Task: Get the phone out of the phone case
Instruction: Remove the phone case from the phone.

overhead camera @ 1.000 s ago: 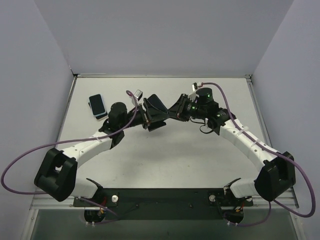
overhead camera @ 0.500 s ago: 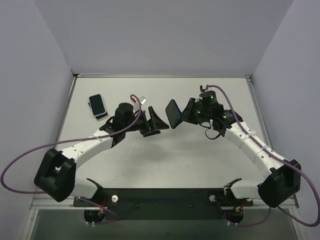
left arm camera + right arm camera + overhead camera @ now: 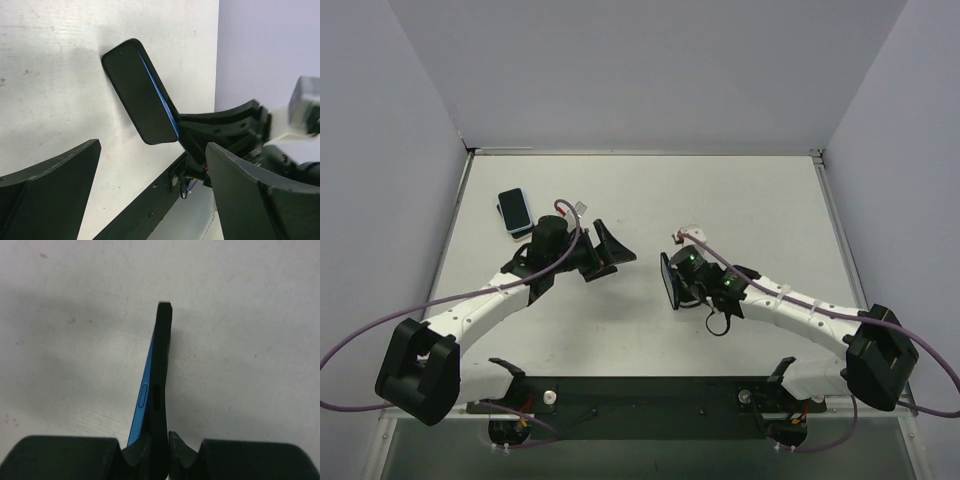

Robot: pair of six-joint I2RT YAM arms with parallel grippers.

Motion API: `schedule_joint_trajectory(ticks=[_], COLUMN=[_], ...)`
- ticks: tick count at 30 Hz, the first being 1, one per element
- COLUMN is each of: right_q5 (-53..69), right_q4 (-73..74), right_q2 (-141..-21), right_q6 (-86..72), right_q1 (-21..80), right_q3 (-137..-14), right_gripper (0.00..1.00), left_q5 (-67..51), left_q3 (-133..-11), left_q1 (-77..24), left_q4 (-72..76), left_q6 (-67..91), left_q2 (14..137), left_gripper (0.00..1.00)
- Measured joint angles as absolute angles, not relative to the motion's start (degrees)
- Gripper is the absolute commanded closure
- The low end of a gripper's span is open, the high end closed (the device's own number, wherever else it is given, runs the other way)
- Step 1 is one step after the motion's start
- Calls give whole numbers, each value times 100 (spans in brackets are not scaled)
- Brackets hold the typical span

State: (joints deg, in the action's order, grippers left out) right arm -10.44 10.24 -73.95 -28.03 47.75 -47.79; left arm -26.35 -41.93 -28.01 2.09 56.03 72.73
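Wrist views show right gripper (image 3: 159,444) jaws pinching phone case (image 3: 163,355) edge-on, blue phone (image 3: 142,407) alongside, left gripper (image 3: 152,147) spread, empty, case beyond its jaws.

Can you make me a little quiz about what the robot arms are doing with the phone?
1. True or false: the left gripper is open and empty.
2. Which one pinches the cased phone? A. left gripper B. right gripper C. both
3. Fill in: the phone edge peeking out of the black case is ___.

Key: 1 true. 2 B. 3 blue.
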Motion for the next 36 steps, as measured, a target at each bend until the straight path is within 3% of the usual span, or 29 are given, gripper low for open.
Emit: schedule_joint_trajectory(ticks=[1, 2, 5, 7, 36], right_q5=[-1184, -1280, -1481, -1562, -1791], right_q4=[958, 869, 489, 279, -1168], right_q2=[-7415, -7426, -7474, -7537, -9454], right_q6=[-2770, -2738, -2733, -2746, -3105], right_q1=[4919, 5026, 5144, 5148, 5050], right_q3=[-4613, -4453, -4115, -4045, -4475], right_gripper=[100, 91, 77, 75, 80], left_q5=[-2635, -2633, -2633, -2635, -2744], left_q3=[-4108, -4047, -3975, -3964, -3922], left_q1=[-2742, -2685, -2593, -2580, -2578], left_q4=[207, 207, 204, 204, 360], left_q6=[5640, 5664, 5699, 5728, 5756], left_q2=[7207, 7172, 7159, 7159, 7321], left_gripper=[3, 3, 3, 3, 2])
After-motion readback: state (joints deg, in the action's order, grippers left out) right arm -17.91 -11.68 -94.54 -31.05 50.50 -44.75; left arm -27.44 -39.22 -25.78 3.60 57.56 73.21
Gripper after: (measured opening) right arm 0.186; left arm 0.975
